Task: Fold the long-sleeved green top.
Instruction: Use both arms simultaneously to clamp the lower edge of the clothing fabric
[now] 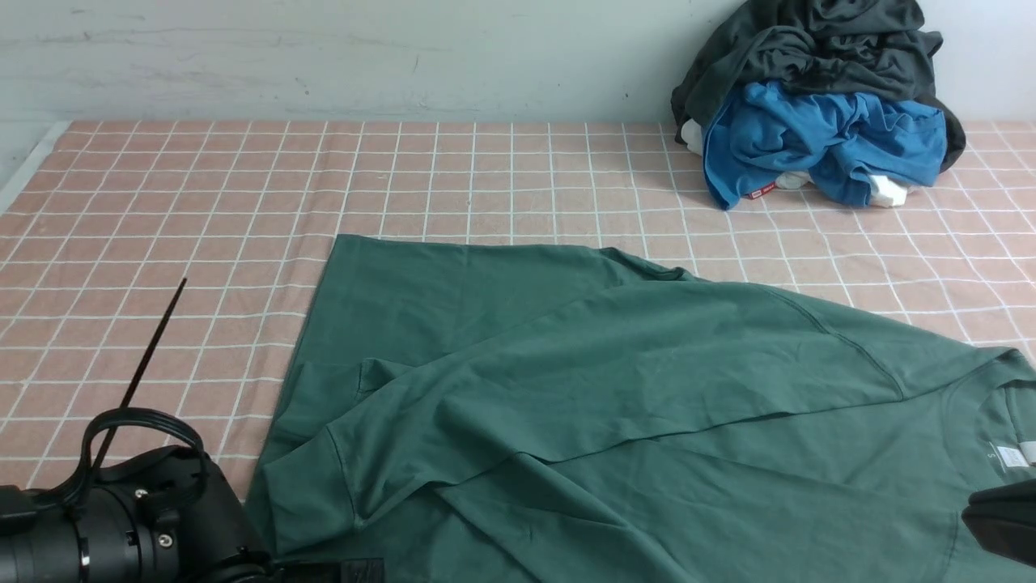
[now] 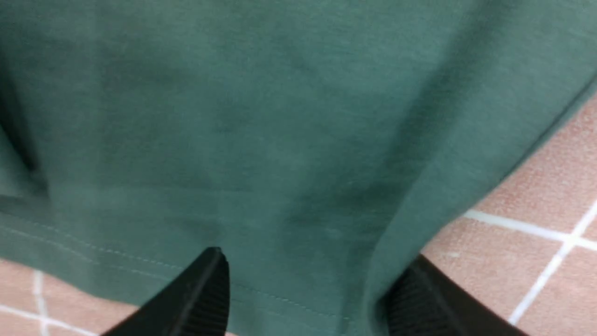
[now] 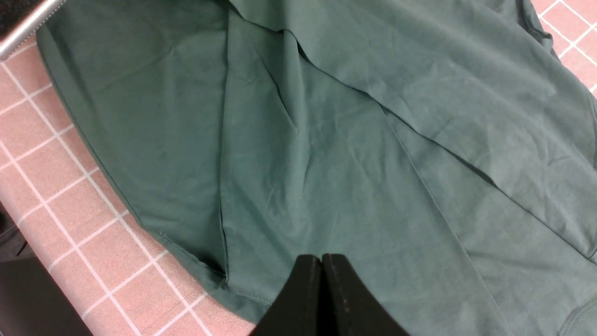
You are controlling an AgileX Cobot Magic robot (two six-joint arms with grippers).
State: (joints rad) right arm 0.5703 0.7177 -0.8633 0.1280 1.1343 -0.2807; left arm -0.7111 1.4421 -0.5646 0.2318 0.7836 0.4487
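Note:
The green long-sleeved top (image 1: pixel 615 405) lies spread over the near half of the pink checked cloth. Its neck with a white label (image 1: pixel 1008 453) is at the right, and one sleeve is folded across the body with its cuff (image 1: pixel 312 486) at the near left. My left gripper (image 2: pixel 316 261) is open, its fingers wide apart low over the top's stitched hem (image 2: pixel 280 298), with the fabric's side edge against one finger (image 2: pixel 419 298). My right gripper (image 3: pixel 322 257) is shut with nothing in it, hovering above the top's body (image 3: pixel 345 177) near its hem corner.
A heap of a dark grey garment (image 1: pixel 809 40) over a bright blue one (image 1: pixel 817 138) sits at the back right against the wall. A thin black rod (image 1: pixel 146 364) rises from my left arm (image 1: pixel 121 518). The cloth's near edge (image 3: pixel 28 261) drops off beside the hem.

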